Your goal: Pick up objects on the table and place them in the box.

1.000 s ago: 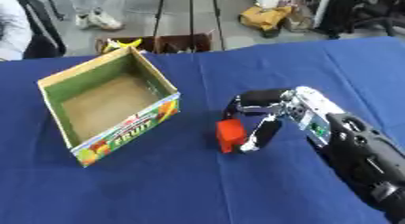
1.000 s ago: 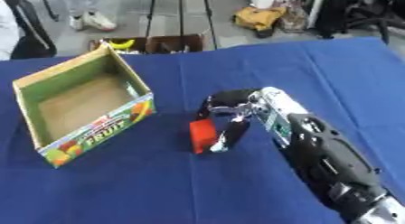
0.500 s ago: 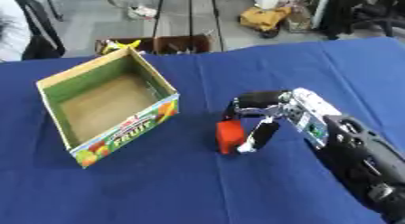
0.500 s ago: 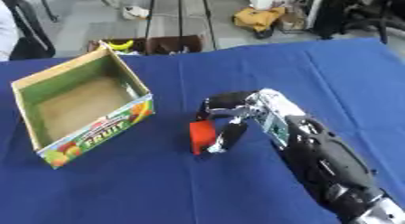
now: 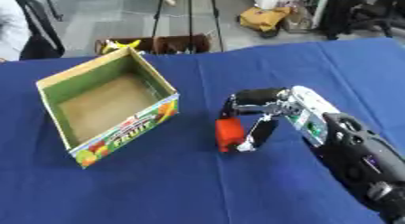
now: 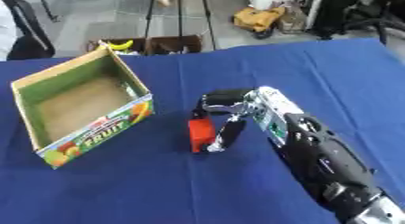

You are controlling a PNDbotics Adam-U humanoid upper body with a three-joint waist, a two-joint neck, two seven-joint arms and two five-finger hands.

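The right robot hand (image 5: pixel 273 114), black with silver joints, reaches in from the lower right of the frame and sits at the centre, its fingers (image 5: pixel 259 133) curled downward beside a small orange-red block (image 5: pixel 228 133) that stands on the blue-cloth worktop (image 5: pixel 158 187). The fingers arch over the block's far upper side while the thumb presses against its right face, so the hand is clamped on the block, pinching it between thumb and fingers. The block's lower end appears to touch the cloth; whether it is lifted clear cannot be told. To the left of the hand, in the left middle of the frame, stands an open cardboard box (image 5: pixel 59 120) with a green inner rim, a brown floor and a printed fruit picture with lettering on its near wall. The box is apart from the block, with bare blue cloth between them. No left robot hand shows in either view. Beyond the worktop's far edge, at the top of the frame, lies a grey floor with a low brown crate (image 5: pixel 178 43).
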